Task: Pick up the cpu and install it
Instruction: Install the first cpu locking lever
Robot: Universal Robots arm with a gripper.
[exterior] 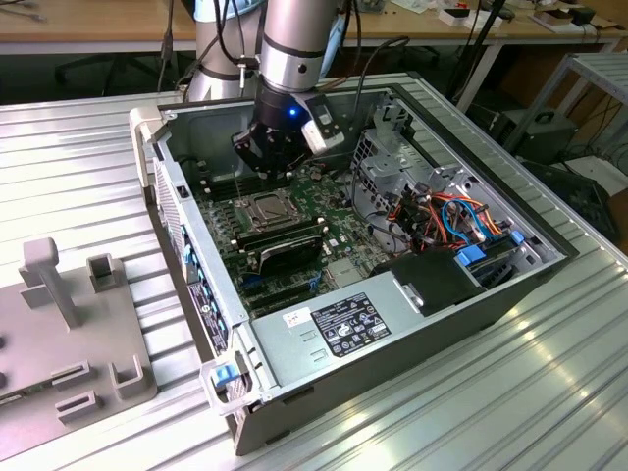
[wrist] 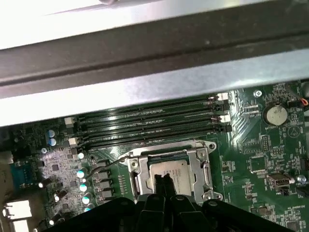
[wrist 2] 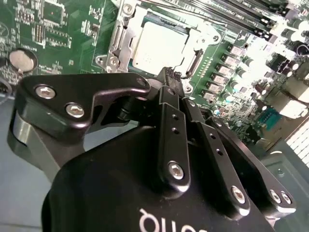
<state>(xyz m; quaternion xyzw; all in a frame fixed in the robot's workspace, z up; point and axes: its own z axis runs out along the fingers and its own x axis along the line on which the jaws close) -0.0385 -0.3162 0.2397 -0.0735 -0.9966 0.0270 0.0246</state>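
The flat square cpu (wrist 2: 159,46) has a dull pale grey top and sits inside a shiny silver metal socket frame (wrist: 203,166) on a deep green motherboard (wrist: 251,145) speckled with tiny silver solder dots, with long black memory slots (wrist: 149,126) running alongside it. The matte black metal tool (wrist 2: 170,77) has silver screw heads dotted along it, and in the exterior view it hangs off a silver-grey arm (exterior: 294,39) showing a small blue light. The open case (exterior: 392,324) is grey sheet metal with a bundle of orange, red and blue cables (exterior: 461,211), all on a ribbed silver aluminium counter (exterior: 471,412).
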